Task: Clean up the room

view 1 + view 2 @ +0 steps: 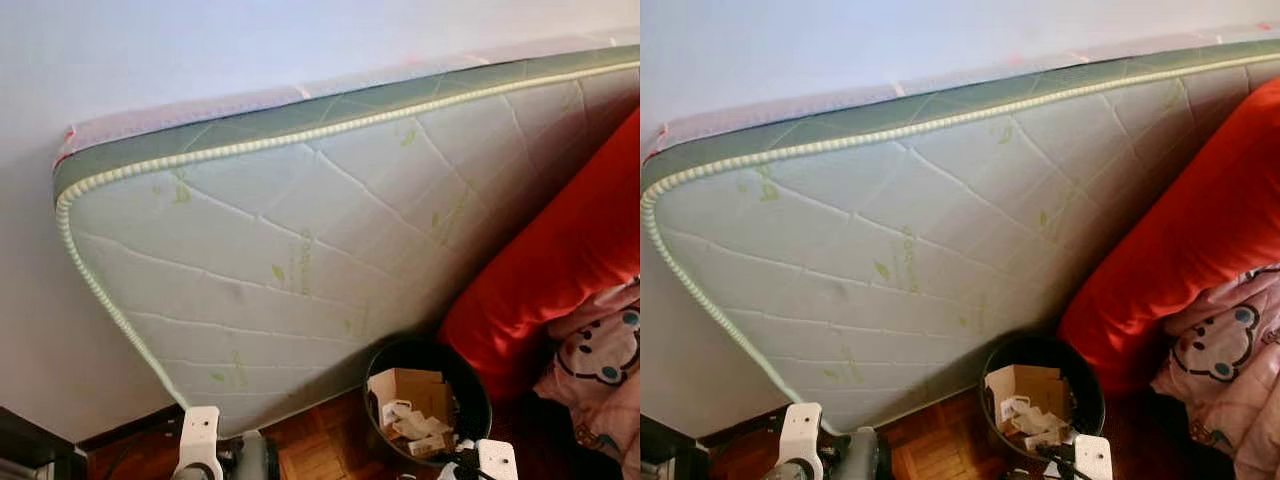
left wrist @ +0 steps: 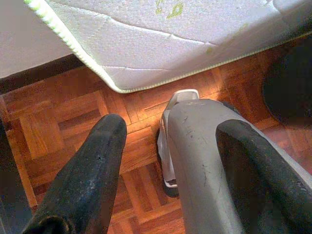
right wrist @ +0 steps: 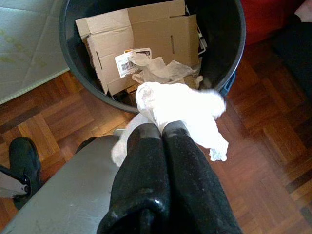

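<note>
bin (image 1: 427, 400) before mattress (image 1: 300, 250), cardboard (image 3: 146, 41) inside

From head height we look forward and down with both eye views at a mattress (image 1: 300, 270) leaning on the wall, a black bin (image 1: 425, 400) near its right foot. Our left wrist camera looks down close along its fingers (image 2: 87, 170) at parquet floor (image 2: 58, 122) and the mattress corner. Our right wrist camera looks down into the same bin from just above.
</note>
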Robot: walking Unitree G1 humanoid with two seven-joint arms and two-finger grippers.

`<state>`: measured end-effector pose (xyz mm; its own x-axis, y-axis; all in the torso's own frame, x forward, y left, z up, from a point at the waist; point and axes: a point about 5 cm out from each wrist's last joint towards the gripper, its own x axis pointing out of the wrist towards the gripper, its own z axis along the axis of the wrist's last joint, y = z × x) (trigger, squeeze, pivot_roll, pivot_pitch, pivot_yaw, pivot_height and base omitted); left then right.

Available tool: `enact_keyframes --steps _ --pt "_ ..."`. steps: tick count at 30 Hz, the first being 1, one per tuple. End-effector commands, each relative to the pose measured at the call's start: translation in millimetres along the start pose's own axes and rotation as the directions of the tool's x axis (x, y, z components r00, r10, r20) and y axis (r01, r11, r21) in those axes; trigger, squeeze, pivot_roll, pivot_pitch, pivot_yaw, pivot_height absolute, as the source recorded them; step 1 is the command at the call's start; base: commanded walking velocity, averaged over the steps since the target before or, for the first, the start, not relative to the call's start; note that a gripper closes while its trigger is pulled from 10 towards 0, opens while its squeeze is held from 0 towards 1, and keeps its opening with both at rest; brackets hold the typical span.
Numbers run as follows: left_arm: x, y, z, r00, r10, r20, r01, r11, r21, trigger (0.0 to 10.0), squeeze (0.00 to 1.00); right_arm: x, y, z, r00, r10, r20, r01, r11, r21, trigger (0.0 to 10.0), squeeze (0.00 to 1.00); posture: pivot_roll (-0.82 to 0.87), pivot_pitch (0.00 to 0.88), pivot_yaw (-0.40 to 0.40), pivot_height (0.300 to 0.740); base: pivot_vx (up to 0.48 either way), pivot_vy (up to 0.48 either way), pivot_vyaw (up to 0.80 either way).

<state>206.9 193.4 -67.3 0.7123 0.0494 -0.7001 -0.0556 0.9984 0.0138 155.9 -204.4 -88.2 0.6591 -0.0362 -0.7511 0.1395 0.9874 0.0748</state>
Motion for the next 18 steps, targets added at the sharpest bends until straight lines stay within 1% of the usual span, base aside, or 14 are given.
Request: enact_keyframes --steps 1,13,18 --pt "-2.4 -3.0 -12.2 0.999 -0.011 -0.053 0.011 1.0 0.001 10.0 0.0 -1.1 -2.1 -2.2 1.0 -0.011 -0.002 0.011 1.0 0.011 10.0 0.0 0.0 0.088 -0.056 0.646 0.0 0.0 0.0" --pt "-3.7 -0.3 -17.2 0.997 -0.007 -0.082 0.007 1.0 -0.001 10.0 0.0 -1.1 -2.4 -2.7 1.0 -0.023 -0.003 0.023 0.999 0.038 10.0 0.0 0.0 0.088 -0.056 0.646 0.0 0.0 0.0" --pt "-3.3 -0.8 -16.6 0.996 -0.007 -0.085 0.007 1.0 0.0 10.0 0.0 -1.0 -2.2 -2.5 1.0 -0.023 -0.003 0.024 0.999 0.047 10.0 0.0 0.0 0.085 -0.057 0.646 0.0 0.0 -0.7"
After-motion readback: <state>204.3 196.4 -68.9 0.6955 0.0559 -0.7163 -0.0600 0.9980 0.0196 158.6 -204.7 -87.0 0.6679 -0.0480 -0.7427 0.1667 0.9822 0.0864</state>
